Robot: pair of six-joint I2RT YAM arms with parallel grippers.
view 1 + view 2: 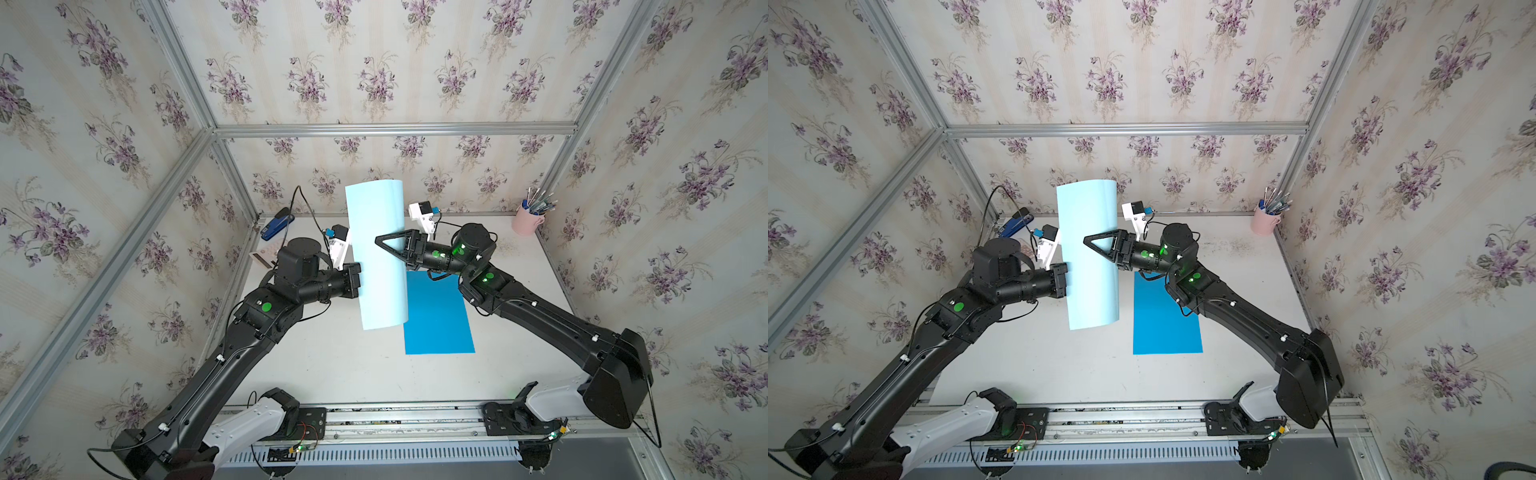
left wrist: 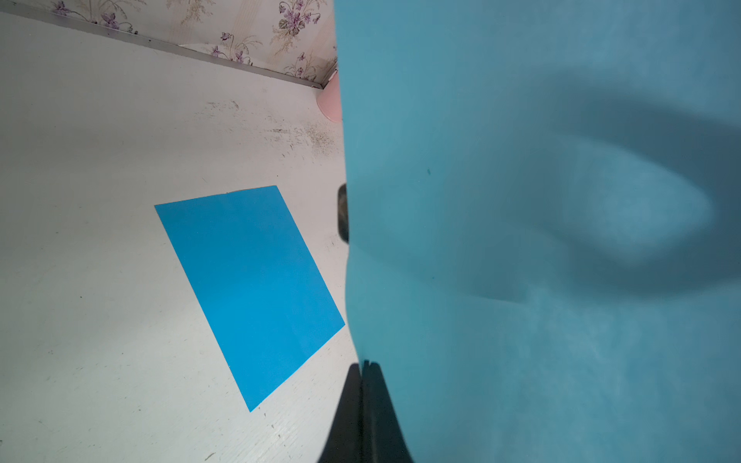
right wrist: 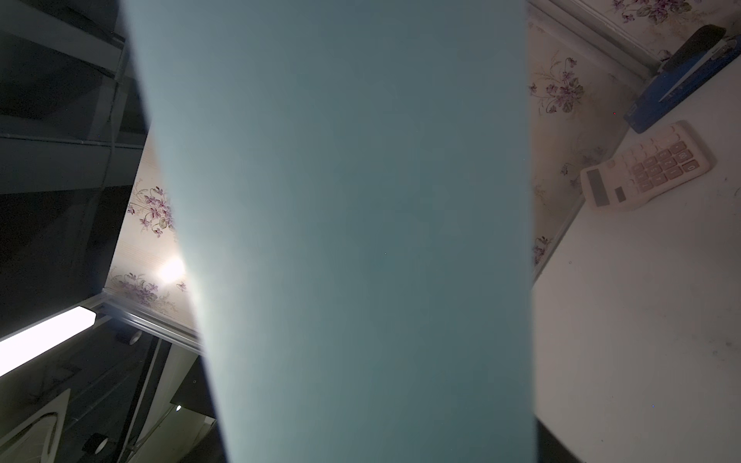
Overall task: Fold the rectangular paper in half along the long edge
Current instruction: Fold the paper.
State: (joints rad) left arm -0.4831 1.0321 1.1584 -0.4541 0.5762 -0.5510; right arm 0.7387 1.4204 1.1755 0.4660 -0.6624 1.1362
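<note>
Pale blue paper [image 1: 380,257] is dangling curled in mid-air just beside the dark blue sheet [image 1: 436,316], left gripper [image 2: 363,373] pinching its edge, right gripper [image 1: 380,243] jaws open around it, and it looks like light, floppy stuff, so I'd grab near the edges.

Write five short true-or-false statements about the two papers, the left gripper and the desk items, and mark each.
1. The pale blue paper sheet is held up off the white table. True.
2. The left gripper is shut on that sheet's edge. True.
3. The bright blue rectangular paper is crumpled into a ball. False: it lies flat on the table.
4. The pink pen cup lies tipped over. False: it stands upright, pens inside.
5. A cream calculator rests on the table. True.
</note>
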